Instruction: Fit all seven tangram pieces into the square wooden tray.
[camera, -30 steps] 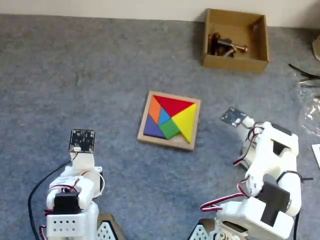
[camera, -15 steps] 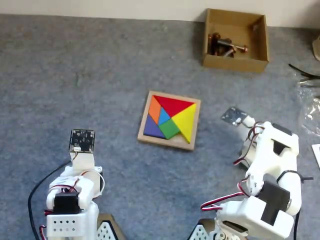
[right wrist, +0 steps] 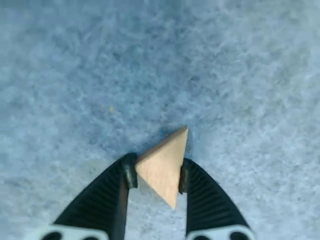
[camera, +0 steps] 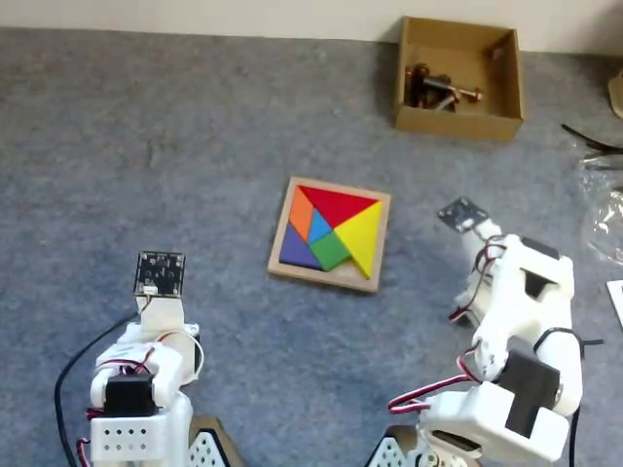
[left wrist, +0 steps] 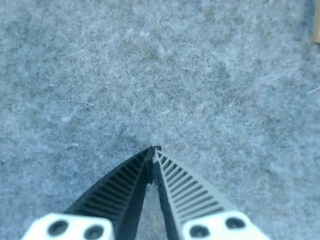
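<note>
Tray [camera: 321, 276] sits mid-frame on your bench, coloured pieces [camera: 336, 229] inside. Your right tool [right wrist: 156, 172] is clenched on a pale triangle [right wrist: 162, 162], its side corners hidden behind the fingers. Your left tool [left wrist: 152, 152] is pinched closed on itself.

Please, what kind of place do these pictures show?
Probably a robotics test bench or hobby workshop. The left arm and right arm stand at a table covered in grey felt, a tangram tray lies before them, and a cardboard box of metal parts sits at the far edge.
</note>
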`<state>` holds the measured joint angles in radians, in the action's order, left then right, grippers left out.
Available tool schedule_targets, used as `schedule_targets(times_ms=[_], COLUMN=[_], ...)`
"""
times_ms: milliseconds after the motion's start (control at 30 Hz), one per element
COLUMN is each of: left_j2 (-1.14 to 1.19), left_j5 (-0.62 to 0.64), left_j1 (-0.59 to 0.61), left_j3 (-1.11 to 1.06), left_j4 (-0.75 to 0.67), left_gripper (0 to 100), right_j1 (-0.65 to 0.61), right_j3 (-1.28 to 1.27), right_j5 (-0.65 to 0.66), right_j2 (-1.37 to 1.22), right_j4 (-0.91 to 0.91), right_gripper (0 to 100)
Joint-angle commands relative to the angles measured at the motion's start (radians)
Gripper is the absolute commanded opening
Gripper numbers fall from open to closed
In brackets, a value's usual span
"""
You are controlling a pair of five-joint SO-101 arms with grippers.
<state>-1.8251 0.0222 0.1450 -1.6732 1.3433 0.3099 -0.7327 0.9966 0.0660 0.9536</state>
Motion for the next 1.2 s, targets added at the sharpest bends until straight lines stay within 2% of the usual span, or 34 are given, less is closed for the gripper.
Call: schedule_targets(times_ms=[0,167,333,500,767,1067,1167], left_j2=[-0.005,-0.005,-0.005,-0.005,-0.005,-0.005,-0.005], left_j5=[-0.006,-0.006,-0.006,-0.006,-0.006,-0.006,-0.006], left_j1=[0.013,0.013,0.013,0.013,0.013,0.013,0.013], left_j3=[-0.022,-0.022,-0.022,-0.022,-0.022,-0.022,-0.022], left_j4=[0.008,0.008,0.008,0.008,0.008,0.008,0.008], left_gripper=[1,1,1,1,1,1,1], right_j1=[-0.090,-0.196,-0.312,-0.433,-0.573,-0.714,-0.763], right_j3=[-0.001,-0.007,0.031,0.136,0.234,0.277,0.272], right_j5=[-0.149,-0.287,-0.437,-0.611,-0.896,-1.402,-1.381], right_j2=[0.087,0.216,0.280,0.262,0.217,0.143,0.117], right_j4=[0.005,0.007,0.136,0.232,0.239,0.231,0.179], right_gripper=[0.4,0.4,0.4,0.4,0.4,0.6,0.6])
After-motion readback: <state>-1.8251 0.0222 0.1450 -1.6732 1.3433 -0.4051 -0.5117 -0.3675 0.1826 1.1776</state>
